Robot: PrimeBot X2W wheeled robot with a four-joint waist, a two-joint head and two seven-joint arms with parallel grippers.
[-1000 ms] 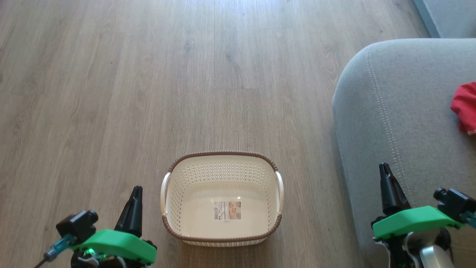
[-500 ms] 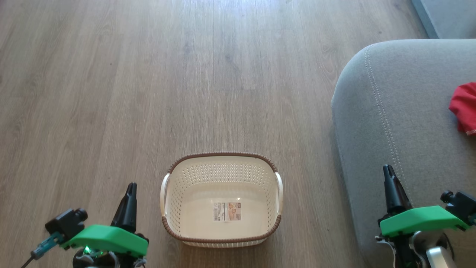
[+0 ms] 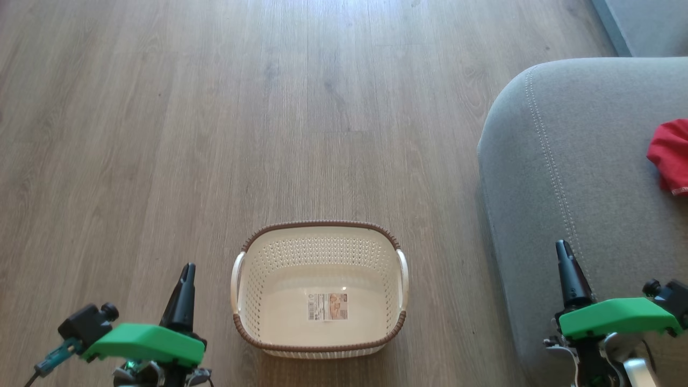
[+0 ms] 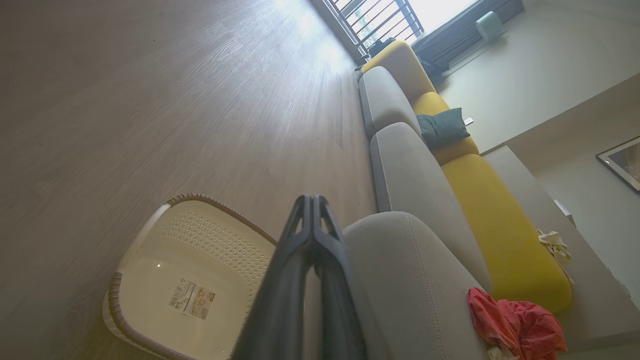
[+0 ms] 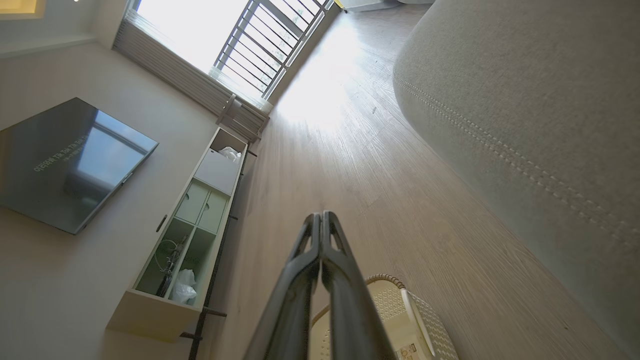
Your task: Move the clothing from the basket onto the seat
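Both claws have shifted slightly outward in the head view since the earlier pictures. The slight drift of everything else is the camera's. Left claw (image 3: 187, 269): fingers pressed together, nothing held. Right claw (image 3: 562, 247): likewise closed and empty, by the floor-side edge of the large grey fabric-upholstered seat (image 3: 580, 161). Each wrist view confirms the fingers meeting at the tips.

The small cream-white perforated plastic basket (image 3: 318, 222) with a brown woven-look rim stands on the pale wood-plank floor (image 3: 215, 107), near the seat's rounded corner but apart from it. Its interior is bare down to the label. The bright red soft fabric clothing (image 3: 669, 156) lies on the seat, well apart from the basket. Judgement: the transfer is still to be done.

Handling, as judged: the clothing is light, limp and not fragile. It will sag and trail when lifted, and a loose end could catch on a rim. The best hold is a pinch on a raised fold near the middle of the heap, not on a flat patch.

Views compared: the head view cuts the clothing at its right border. The left wrist view gives it as a crumpled heap towards the seat's back edge, close by a mustard-yellow upholstered backrest (image 4: 500, 225), with a pale scrap at its lower side that I cannot identify. The right wrist view adds a dark flat television (image 5: 70, 160) and an open shelf unit (image 5: 190, 225) across the floor.
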